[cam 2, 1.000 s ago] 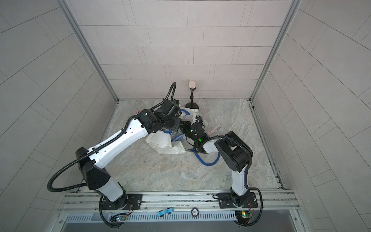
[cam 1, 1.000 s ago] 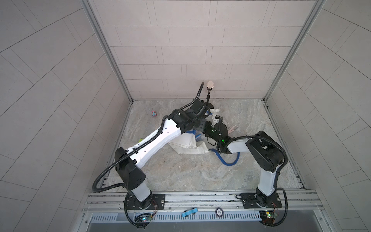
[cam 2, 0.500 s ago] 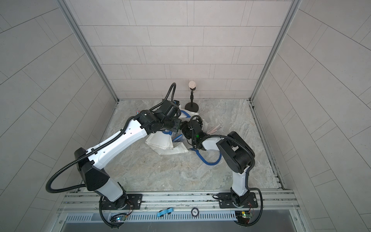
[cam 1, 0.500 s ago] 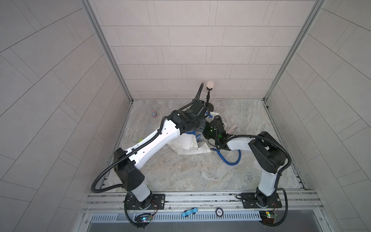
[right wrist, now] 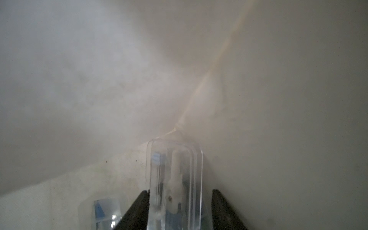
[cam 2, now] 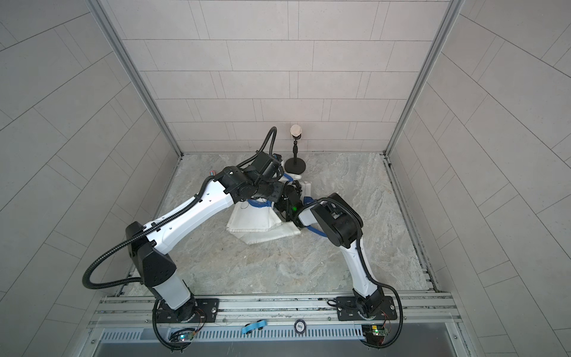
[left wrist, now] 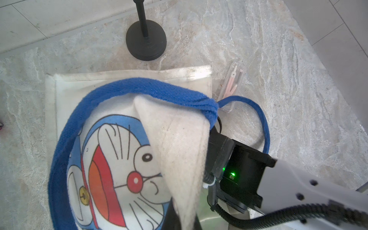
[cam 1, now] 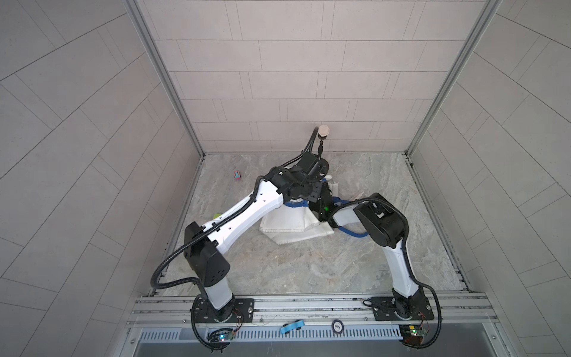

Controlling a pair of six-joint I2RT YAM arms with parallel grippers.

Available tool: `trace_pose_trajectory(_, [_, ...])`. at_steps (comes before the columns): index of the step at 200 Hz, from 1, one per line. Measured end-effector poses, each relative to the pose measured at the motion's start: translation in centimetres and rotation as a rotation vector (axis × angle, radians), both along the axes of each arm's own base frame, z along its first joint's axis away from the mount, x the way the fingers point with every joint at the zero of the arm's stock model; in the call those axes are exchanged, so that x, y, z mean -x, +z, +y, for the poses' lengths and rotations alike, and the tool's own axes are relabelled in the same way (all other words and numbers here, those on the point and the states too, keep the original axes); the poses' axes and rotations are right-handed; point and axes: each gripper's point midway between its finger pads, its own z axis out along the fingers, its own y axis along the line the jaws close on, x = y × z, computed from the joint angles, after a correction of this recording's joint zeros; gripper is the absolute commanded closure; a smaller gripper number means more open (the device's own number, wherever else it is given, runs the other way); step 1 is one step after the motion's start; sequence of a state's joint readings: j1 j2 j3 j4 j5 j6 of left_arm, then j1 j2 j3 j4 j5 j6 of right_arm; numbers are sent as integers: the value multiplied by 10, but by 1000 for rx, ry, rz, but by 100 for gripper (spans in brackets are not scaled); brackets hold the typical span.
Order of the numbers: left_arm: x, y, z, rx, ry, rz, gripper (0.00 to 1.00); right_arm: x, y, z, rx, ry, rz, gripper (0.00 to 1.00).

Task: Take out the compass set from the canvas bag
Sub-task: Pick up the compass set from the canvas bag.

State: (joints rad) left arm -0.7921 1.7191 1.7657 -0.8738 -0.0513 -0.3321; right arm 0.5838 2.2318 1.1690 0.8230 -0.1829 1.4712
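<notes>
In both top views the canvas bag hides the right pincer.

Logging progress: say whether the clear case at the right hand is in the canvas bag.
Inside: in the right wrist view the clear case sits between the right hand's fingers, canvas bag cloth all around.

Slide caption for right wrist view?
Inside the canvas bag, a clear case sits between the fingers of the right gripper; a second clear case beside it.
</notes>
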Motion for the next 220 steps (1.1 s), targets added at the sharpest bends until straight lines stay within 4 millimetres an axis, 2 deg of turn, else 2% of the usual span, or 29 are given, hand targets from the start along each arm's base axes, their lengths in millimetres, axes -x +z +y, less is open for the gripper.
trace_pose_trajectory(8, [0, -1, 1, -3, 1, 3, 100, -2, 0, 3, -19, 3, -17, 62])
trace_pose_trajectory(23, [-2, -2, 4, -6, 9, 5, 100, -3, 3, 8, -56, 12, -46, 75])
trace_pose_trajectory(53, [-11, -2, 18, 4, 54, 8, 100, -6, 23, 16, -148, 32, -108, 88])
trace_pose_trajectory(86, [-14, 7, 44, 28, 113, -15, 100, 1, 40, 18, -197, 67, -148, 92])
trace_pose_trajectory(134, [-11, 16, 79, 51, 201, -48, 100, 32, 76, 5, -223, 94, -175, 96])
trace_pose_trajectory(169, [-14, 18, 87, 49, 231, -61, 100, 49, 103, -5, -220, 102, -216, 96])
trace_pose_trajectory(220, [-14, 12, 91, 31, 240, -56, 100, 51, 126, -28, -162, 80, -245, 97])
